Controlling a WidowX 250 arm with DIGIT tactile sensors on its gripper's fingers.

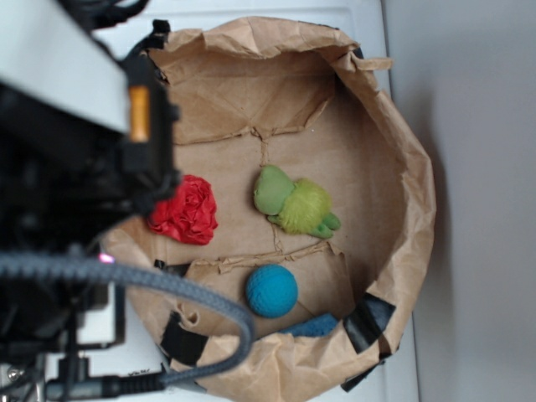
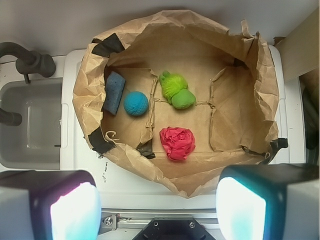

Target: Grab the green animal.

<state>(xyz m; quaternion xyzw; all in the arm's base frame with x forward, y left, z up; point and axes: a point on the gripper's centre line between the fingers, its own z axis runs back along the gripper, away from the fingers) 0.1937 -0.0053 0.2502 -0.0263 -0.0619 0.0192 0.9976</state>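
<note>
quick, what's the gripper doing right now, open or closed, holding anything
Gripper: open, fingers spread wide, holding nothing; it hangs above the paper bag, and the green animal lies untouched inside.

Soft, even light is filling the paper bag (image 2: 90, 85); faint shadows are pooling under its folded rim. Arm (image 1: 67, 151) left of it is blurring, close-up. Fingers (image 2: 75, 210) below it are glaring, defocused.

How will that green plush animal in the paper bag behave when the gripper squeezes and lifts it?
The green animal looks soft, with a fuzzy body, so it will probably compress rather than resist. It seems light for its size. Lying on its side on the bag's creased floor, it may shift a little but is unlikely to roll like the blue ball.
</note>
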